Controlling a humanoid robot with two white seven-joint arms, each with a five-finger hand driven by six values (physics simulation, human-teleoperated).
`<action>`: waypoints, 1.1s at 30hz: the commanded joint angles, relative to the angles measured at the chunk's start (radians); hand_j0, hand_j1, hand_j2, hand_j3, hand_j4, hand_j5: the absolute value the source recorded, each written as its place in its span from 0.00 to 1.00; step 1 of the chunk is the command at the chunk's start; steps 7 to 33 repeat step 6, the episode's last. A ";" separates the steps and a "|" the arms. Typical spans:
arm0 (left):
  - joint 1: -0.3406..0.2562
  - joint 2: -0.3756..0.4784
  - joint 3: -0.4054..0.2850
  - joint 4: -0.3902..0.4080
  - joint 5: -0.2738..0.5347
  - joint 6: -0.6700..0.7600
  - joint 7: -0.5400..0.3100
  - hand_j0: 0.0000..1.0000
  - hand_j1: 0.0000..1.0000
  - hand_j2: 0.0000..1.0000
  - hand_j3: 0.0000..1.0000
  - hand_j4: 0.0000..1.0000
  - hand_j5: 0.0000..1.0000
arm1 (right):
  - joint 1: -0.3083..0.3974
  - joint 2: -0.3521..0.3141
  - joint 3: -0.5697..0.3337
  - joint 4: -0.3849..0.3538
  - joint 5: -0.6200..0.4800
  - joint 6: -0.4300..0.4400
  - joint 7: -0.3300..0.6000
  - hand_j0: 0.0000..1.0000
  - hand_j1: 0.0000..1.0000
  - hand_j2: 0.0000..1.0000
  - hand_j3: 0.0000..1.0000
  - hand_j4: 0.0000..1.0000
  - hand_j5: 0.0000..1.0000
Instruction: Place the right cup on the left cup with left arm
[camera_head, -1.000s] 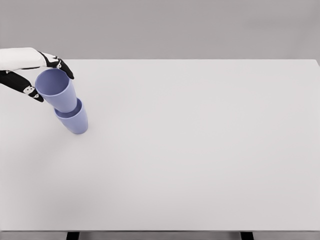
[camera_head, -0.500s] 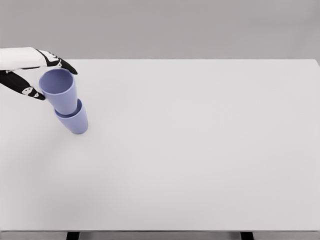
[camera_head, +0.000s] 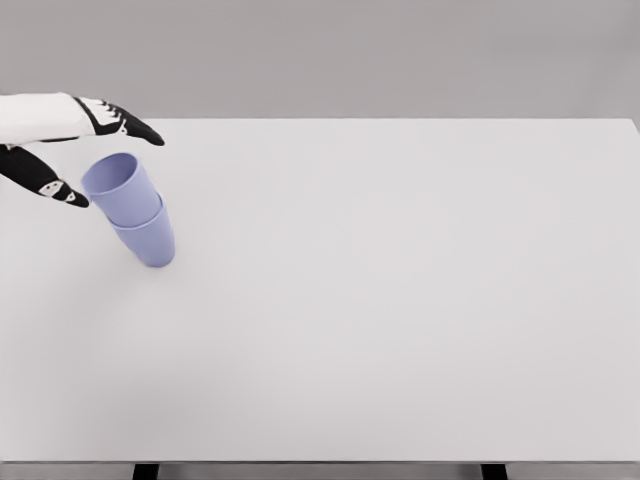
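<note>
Reaching in from the left edge, the left robot hand (camera_head: 75, 150) hangs over the far left part of the white surface (camera_head: 400, 300) with its fingers spread wide and nothing between them. The upper fingers (camera_head: 130, 125) stretch straight out to the right, above and slightly beyond the cups, while the thumb (camera_head: 50, 185) points out lower down on the left. Neither appears to touch the cups; a narrow gap shows between the thumb tip and the nearest rim.

Just right of the thumb and below the fingers, the upper blue cup (camera_head: 120, 185) sits nested inside the lower blue cup (camera_head: 145, 240). Both are the same pale lavender blue. The upper one sits only a little way into the lower, so most of its body and its open mouth show above the lower rim. The stack stands in the far left area of the surface, with its mouth showing to the left of its base in the head view.

A pale grey wall (camera_head: 400, 60) runs behind the far edge. At the near edge, two dark legs (camera_head: 146, 471) show under the surface.
</note>
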 joint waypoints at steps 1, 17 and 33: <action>0.002 0.089 0.013 -0.181 0.095 0.003 0.000 1.00 1.00 1.00 1.00 1.00 1.00 | 0.000 0.000 0.000 0.000 0.001 -0.001 0.000 1.00 1.00 1.00 1.00 1.00 1.00; 0.034 0.073 0.025 -0.237 0.109 0.003 0.000 1.00 1.00 1.00 1.00 1.00 1.00 | 0.000 0.000 0.000 0.000 0.003 -0.001 0.000 1.00 1.00 1.00 1.00 1.00 1.00; 0.034 0.073 0.025 -0.237 0.109 0.003 0.000 1.00 1.00 1.00 1.00 1.00 1.00 | 0.000 0.000 0.000 0.000 0.003 -0.001 0.000 1.00 1.00 1.00 1.00 1.00 1.00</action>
